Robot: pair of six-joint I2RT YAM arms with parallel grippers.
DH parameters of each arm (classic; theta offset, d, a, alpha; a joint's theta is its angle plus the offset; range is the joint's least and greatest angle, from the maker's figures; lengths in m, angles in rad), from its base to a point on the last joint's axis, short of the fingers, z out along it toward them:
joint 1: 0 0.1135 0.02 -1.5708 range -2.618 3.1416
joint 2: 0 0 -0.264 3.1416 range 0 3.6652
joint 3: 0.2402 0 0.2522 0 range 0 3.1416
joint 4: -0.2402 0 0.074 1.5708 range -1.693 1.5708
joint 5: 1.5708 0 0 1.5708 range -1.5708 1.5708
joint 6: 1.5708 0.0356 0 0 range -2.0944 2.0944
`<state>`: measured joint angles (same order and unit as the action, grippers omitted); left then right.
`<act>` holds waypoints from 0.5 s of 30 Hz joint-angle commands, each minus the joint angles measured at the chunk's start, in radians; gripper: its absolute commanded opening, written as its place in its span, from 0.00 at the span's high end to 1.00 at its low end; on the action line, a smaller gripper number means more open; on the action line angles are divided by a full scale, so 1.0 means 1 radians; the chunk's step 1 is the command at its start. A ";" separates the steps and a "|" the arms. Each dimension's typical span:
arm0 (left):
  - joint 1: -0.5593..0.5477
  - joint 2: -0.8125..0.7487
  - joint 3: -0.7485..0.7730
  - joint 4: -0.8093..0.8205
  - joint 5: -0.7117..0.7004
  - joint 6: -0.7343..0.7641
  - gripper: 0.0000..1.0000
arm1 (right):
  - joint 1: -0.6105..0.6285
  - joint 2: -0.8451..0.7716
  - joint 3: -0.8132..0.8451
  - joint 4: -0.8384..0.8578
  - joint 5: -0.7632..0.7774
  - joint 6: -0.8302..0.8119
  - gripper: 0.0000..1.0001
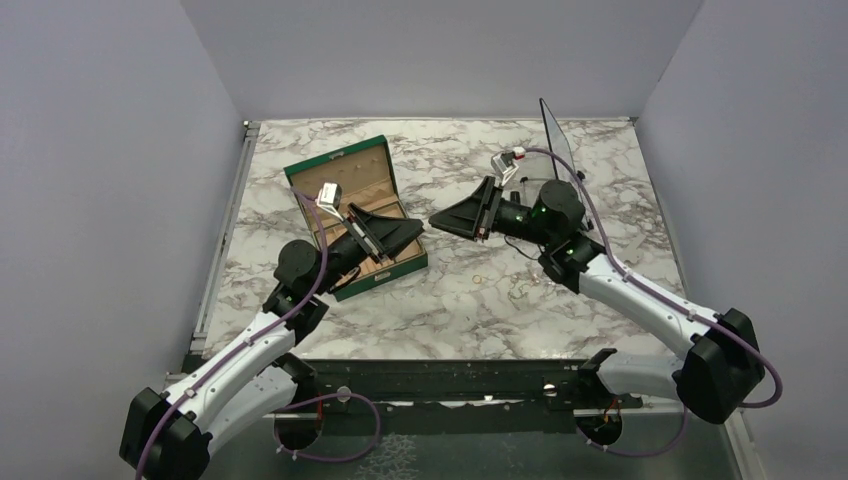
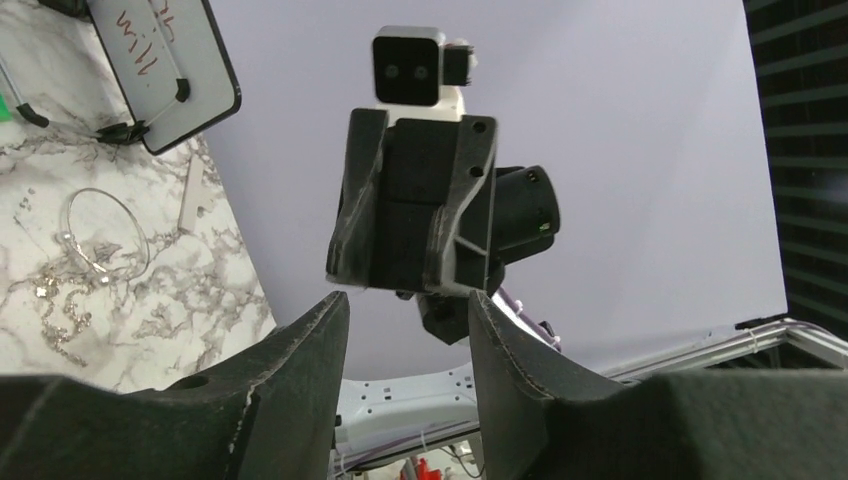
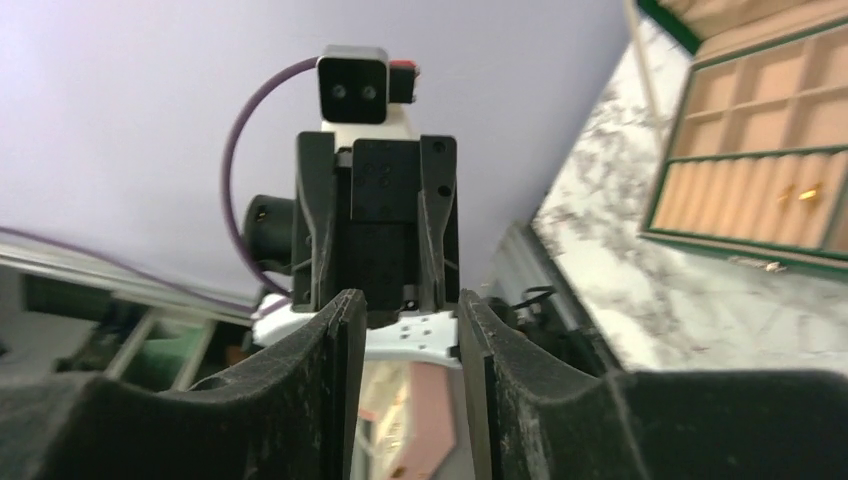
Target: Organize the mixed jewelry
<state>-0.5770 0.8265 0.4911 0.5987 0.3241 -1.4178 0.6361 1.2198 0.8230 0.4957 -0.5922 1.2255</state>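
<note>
Top external view puts the job partway through, as I judge it. The green box (image 1: 352,205) lies open on the marble worktop (image 1: 600,140). The right wrist view shows a couple of gold pieces (image 3: 800,192) already sitting in one of its tan compartments. A gold ring (image 1: 479,277) lies loose on the worktop between the two arms, with a second small bit (image 1: 518,293) near it that is too tiny to identify. The left wrist view shows the silvery chain (image 2: 100,235) in a tangle on the marble near a small whiteboard (image 2: 170,70), with a few more specks around it. So most of the sorting looks undone.

Both arms reach forward and inward, held above the surface. The left claw (image 1: 412,232) hangs over the box's near corner and the right claw (image 1: 440,221) points straight at it, tips close but apart. Each wrist camera looks into the other claw. The left fingers (image 2: 290,370) and right fingers (image 3: 310,370) stand parted, with nothing between them.
</note>
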 commanded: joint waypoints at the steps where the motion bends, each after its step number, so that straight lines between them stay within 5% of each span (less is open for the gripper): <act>1: 0.007 -0.005 -0.010 -0.040 -0.013 -0.016 0.49 | -0.007 -0.030 0.138 -0.321 0.080 -0.263 0.53; 8: 0.014 0.019 -0.011 -0.131 -0.045 0.007 0.45 | -0.008 0.001 0.153 -0.472 0.126 -0.390 0.47; 15: 0.019 0.025 0.060 -0.553 -0.188 0.238 0.38 | -0.007 0.032 0.062 -0.622 0.192 -0.481 0.47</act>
<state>-0.5640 0.8570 0.4953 0.3328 0.2569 -1.3388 0.6327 1.2221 0.9337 0.0219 -0.4698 0.8387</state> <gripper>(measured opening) 0.595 0.526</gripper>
